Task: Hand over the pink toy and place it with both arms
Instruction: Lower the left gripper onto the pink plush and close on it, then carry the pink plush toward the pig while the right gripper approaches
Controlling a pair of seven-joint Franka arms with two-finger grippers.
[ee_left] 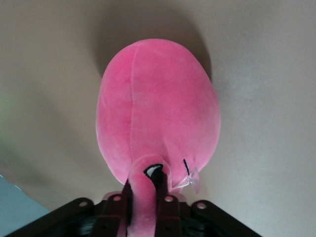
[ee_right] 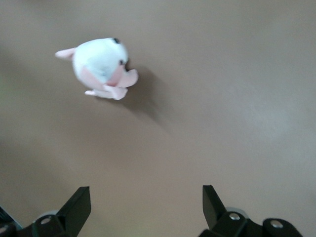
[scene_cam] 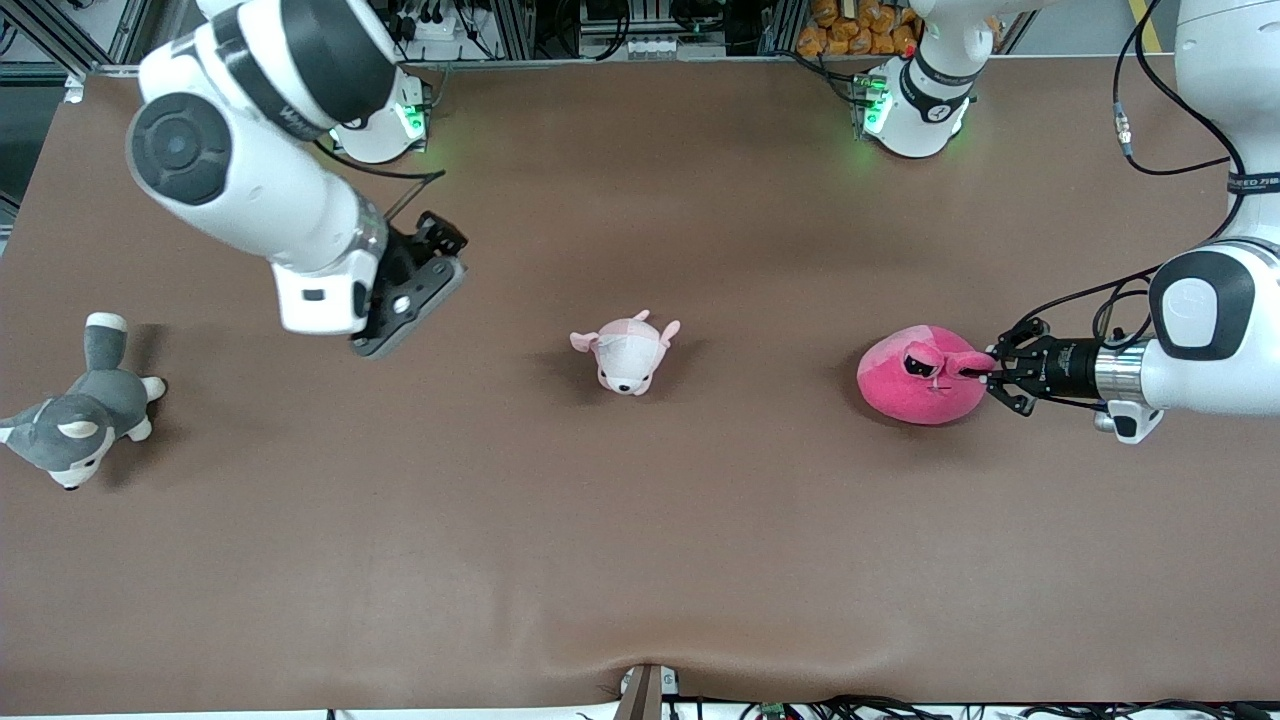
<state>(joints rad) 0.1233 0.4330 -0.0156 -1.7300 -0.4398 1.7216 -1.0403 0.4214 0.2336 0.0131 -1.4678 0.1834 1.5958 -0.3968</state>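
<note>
The pink toy (scene_cam: 918, 386), a round hot-pink plush with dark half-lidded eyes, rests on the brown table toward the left arm's end. My left gripper (scene_cam: 990, 372) is low beside it and shut on one of its eye stalks. In the left wrist view the toy (ee_left: 158, 108) fills the middle, and the stalk runs between the fingers of my left gripper (ee_left: 144, 191). My right gripper (scene_cam: 415, 285) hangs open and empty over the table toward the right arm's end. In the right wrist view, bare table shows between the spread fingers of my right gripper (ee_right: 145, 200).
A small pale pink-and-white plush animal (scene_cam: 627, 352) lies mid-table between the two grippers; it also shows in the right wrist view (ee_right: 101, 66). A grey-and-white plush dog (scene_cam: 85, 410) lies at the right arm's end of the table (scene_cam: 640, 560).
</note>
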